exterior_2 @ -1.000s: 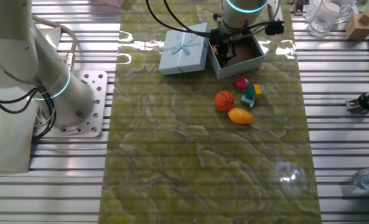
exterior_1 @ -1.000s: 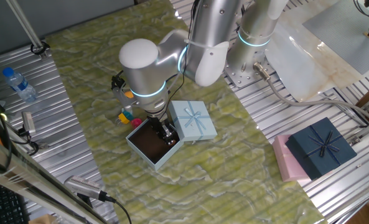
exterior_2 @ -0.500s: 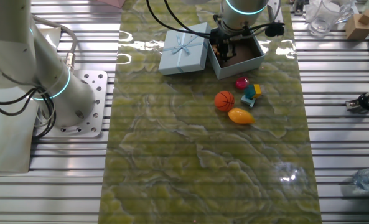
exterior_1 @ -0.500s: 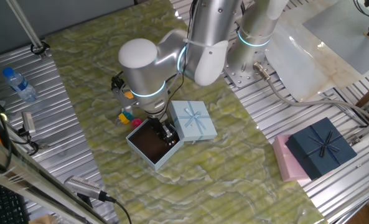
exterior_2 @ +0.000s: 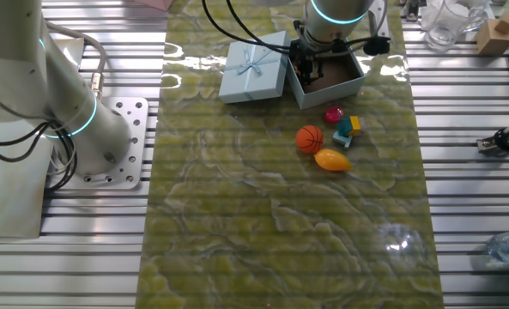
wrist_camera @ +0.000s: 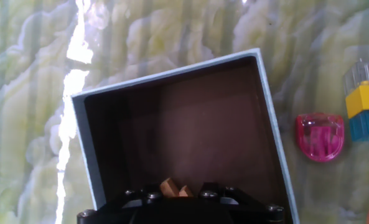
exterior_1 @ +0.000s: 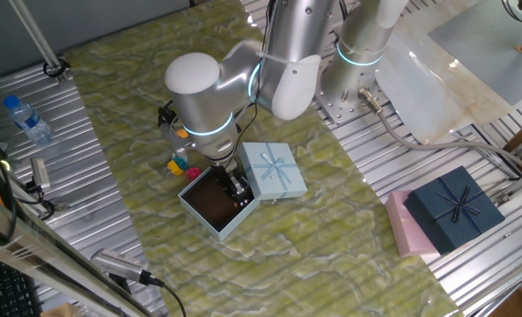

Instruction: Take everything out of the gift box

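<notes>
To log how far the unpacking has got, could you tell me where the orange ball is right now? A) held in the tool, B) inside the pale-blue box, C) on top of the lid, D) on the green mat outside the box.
D: in the other fixed view the orange ball lies on the green mat, apart from the gift box and next to the yellow-orange fruit.

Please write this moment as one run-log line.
gripper: in gift box | tan piece: under gripper, grasp unclear | basketball, mango, magenta piece: out of box
</notes>
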